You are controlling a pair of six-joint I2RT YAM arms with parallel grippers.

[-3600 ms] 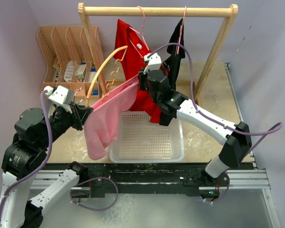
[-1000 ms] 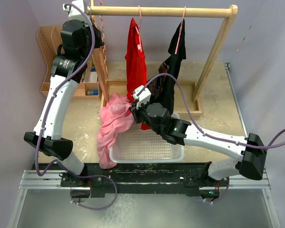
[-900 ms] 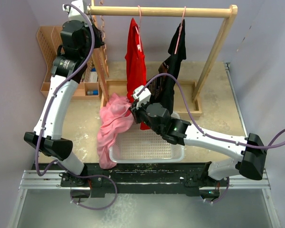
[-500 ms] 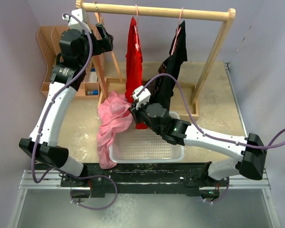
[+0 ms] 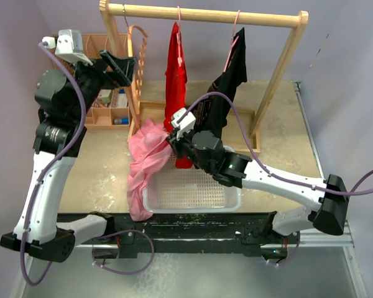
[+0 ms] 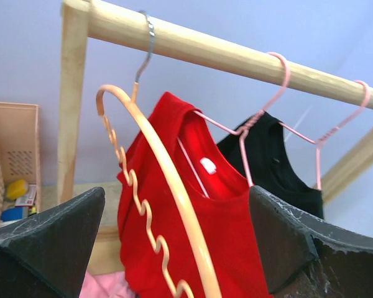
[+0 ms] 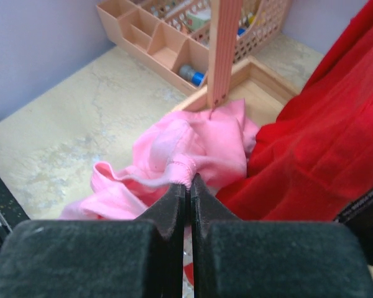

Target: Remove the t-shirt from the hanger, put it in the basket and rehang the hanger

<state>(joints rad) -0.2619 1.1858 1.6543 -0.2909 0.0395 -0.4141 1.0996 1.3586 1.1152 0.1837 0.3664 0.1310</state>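
The pink t-shirt is off the hanger. It hangs bunched over the left rim of the white basket, and my right gripper is shut on a fold of it. In the right wrist view the closed tips pinch the pink hem. The bare peach hanger hangs by its hook from the left end of the wooden rail. My left gripper stands wide open just left of it. In the left wrist view the hanger runs between the spread fingers without touching them.
A red shirt and a black shirt hang on pink hangers from the same rail. A peach organizer with small items stands at the back left, behind the left arm. The rack's wooden base frame lies behind the basket.
My left gripper has opened and let go of the peach hanger, which now hangs on the rail. The left arm has drawn back to the left. The right gripper still holds the pink t-shirt.
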